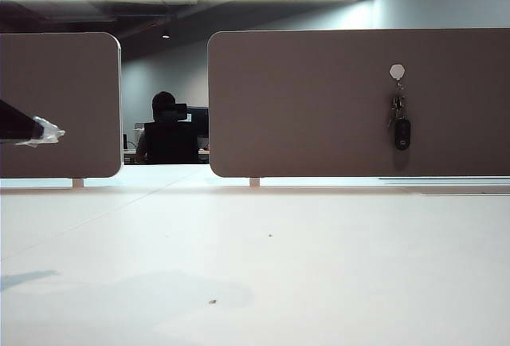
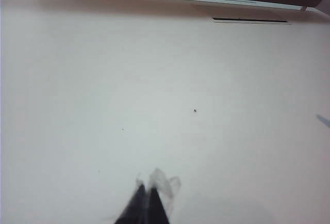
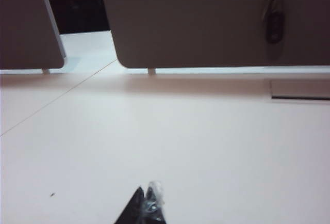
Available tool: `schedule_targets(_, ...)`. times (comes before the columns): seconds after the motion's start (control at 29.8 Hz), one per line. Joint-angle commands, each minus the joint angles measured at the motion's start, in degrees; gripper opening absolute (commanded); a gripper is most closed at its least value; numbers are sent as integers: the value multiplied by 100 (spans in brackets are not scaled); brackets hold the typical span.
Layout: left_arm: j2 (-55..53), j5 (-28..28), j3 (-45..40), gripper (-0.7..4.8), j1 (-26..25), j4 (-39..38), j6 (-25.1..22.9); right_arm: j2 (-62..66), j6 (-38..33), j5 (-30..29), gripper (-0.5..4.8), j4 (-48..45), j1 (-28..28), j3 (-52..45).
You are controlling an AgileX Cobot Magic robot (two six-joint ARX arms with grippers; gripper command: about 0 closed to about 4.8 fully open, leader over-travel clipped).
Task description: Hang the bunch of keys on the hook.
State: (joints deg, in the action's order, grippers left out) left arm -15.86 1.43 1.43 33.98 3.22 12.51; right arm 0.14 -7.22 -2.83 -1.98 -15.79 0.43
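Observation:
The bunch of keys (image 1: 401, 127), thin silver keys above a black oval fob, hangs from the hook (image 1: 397, 71), a small pale hexagonal plate high on the right brown panel (image 1: 319, 107). The right wrist view shows the keys (image 3: 274, 22) on that panel, far from my right gripper (image 3: 147, 193). That gripper is shut on nothing above the white table, and it is out of the exterior view. My left gripper (image 1: 48, 132) pokes in at the far left, shut, its tips wrapped in clear film. In its own view the left gripper (image 2: 146, 190) hovers over bare table.
A second brown panel (image 1: 60, 107) stands at the back left, with a gap between the panels where a seated person (image 1: 167, 135) shows. The white table (image 1: 255, 258) stretches to the panels. A narrow slot (image 3: 300, 98) lies in the table below the keys.

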Motion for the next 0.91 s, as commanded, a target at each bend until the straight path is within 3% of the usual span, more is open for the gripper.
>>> schedule_targets(0.03,4,4,22,-2,0,61,-7,-9,37,142,-8,-96,17,-26)
schedule_targets(0.17,216,254,17,-2,-269,26,-4,-9,39,317,-8,-116,225,-26)
schedule_targets(0.3,579,693,11,-2,-1147,28,-4,-9,28,326,-8,-111,498,-26)
schedule_targets(0.54,1471,610,-76,-2,-2610,26,-7,-9,20,417,-8,-61,898,-26)
schedule_targets(0.74,1556,612,-103,-2,-2870,52,-7,-2,24,807,-6,-254,1272,-24)
schedule_targets(0.91,1556,695,-103,-2,-2870,48,-7,-9,20,313,-6,-109,1473,-24)
